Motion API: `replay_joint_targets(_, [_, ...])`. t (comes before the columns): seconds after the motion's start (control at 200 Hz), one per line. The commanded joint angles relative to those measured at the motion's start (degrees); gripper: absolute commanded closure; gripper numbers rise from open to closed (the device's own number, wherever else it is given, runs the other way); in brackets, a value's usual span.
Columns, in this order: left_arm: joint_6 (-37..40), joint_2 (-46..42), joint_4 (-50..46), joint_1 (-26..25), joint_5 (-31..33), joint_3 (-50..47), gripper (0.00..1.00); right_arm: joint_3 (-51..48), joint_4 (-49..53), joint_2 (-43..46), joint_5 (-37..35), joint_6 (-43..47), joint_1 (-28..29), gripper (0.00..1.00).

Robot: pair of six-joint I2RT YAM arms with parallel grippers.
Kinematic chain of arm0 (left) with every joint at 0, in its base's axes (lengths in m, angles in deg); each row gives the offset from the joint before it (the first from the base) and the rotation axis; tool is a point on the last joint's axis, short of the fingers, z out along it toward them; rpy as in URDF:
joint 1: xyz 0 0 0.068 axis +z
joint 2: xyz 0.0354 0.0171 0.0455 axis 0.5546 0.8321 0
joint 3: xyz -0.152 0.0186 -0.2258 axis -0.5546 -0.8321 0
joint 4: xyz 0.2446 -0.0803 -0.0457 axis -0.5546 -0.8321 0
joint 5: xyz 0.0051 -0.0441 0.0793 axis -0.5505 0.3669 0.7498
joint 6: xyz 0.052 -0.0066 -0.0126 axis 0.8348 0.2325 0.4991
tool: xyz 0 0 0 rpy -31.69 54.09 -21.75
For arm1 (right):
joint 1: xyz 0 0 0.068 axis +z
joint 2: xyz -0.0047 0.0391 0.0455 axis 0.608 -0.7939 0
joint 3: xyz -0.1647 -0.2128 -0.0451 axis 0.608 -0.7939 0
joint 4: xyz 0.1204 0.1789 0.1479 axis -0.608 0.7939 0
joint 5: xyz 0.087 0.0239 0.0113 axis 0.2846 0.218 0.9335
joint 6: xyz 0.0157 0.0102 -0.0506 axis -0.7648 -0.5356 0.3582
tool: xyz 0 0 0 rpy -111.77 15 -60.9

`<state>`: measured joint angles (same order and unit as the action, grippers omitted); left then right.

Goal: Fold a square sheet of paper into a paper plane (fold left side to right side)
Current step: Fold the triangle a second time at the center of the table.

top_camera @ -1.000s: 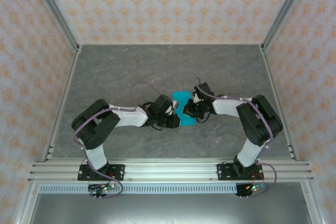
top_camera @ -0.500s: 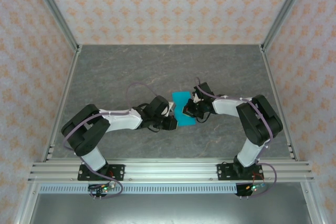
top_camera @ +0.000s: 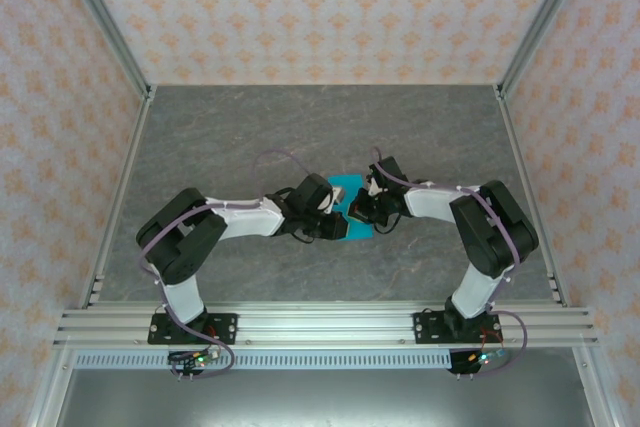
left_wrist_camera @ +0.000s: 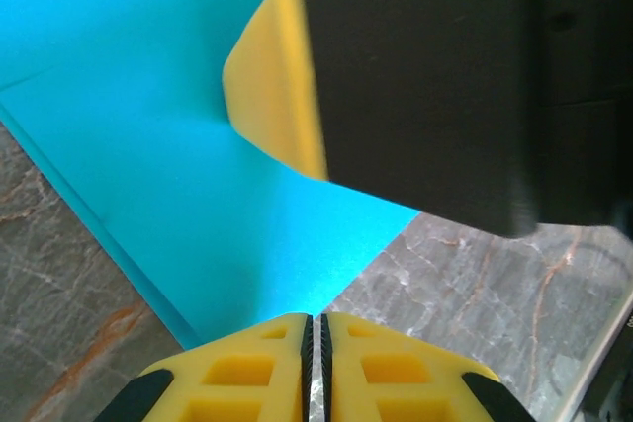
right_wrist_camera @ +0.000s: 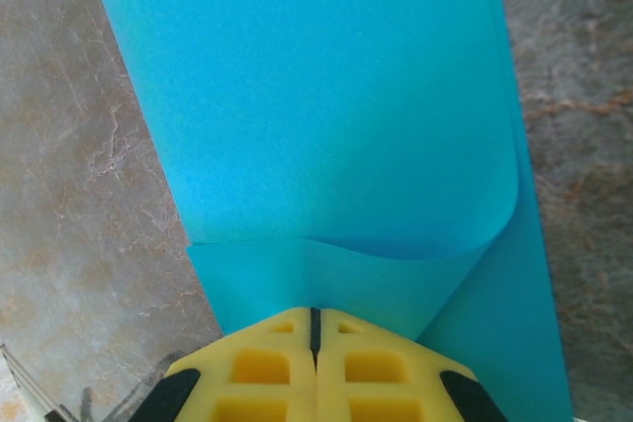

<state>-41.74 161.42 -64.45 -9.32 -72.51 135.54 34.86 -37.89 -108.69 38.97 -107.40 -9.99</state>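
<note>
The left gripper (left_wrist_camera: 315, 323) is seen with its fingers almost together at the near corner of the sheet (left_wrist_camera: 148, 145); whether paper is pinched cannot be told. The right gripper (right_wrist_camera: 316, 315) is closed, its tip set on the sheet, whose upper layer is curled over. The sheet is laid at the middle of the table (top_camera: 250, 127).

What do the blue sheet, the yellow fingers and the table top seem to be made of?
Blue sheet: thin matte paper; it curls softly.
Yellow fingers: probably moulded plastic or rubber, with square hollows.
Table top: grey, veined like marble, perhaps only a print.
</note>
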Motion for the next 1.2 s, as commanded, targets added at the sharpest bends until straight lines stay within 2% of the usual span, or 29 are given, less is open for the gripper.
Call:
replay_joint_targets(0.0, [1.55,1.75,-1.78,0.39,1.06,1.39,0.86,-0.86,5.2,-3.17,-4.08,1.06,0.14,1.0])
replay_joint_targets(0.36, [0.86,1.44,-1.06,0.38,2.66,-2.81,0.87,-0.58,2.98,-1.08,-1.94,1.14,0.07,1.0])
replay_joint_targets(0.51, [-0.18,0.78,0.82,0.39,2.53,-5.14,0.96,-0.33,3.54,5.0,-2.19,2.81,-0.65,1.0])
replay_joint_targets(0.691, [-0.93,0.64,2.54,0.38,2.25,-6.26,1.0,-3.5,3.03,9.57,0.27,3.57,-0.33,1.0])
replay_joint_targets(0.876, [-0.82,0.73,2.69,0.38,2.04,-6.27,1.0,-7.07,-6.27,8.4,3.9,-1.17,1.5,1.0])
replay_joint_targets(1.196, [-0.84,0.64,2.55,0.38,2.15,-6.22,1.0,-7.1,-9.57,5.79,3.99,-2.63,3.04,1.0])
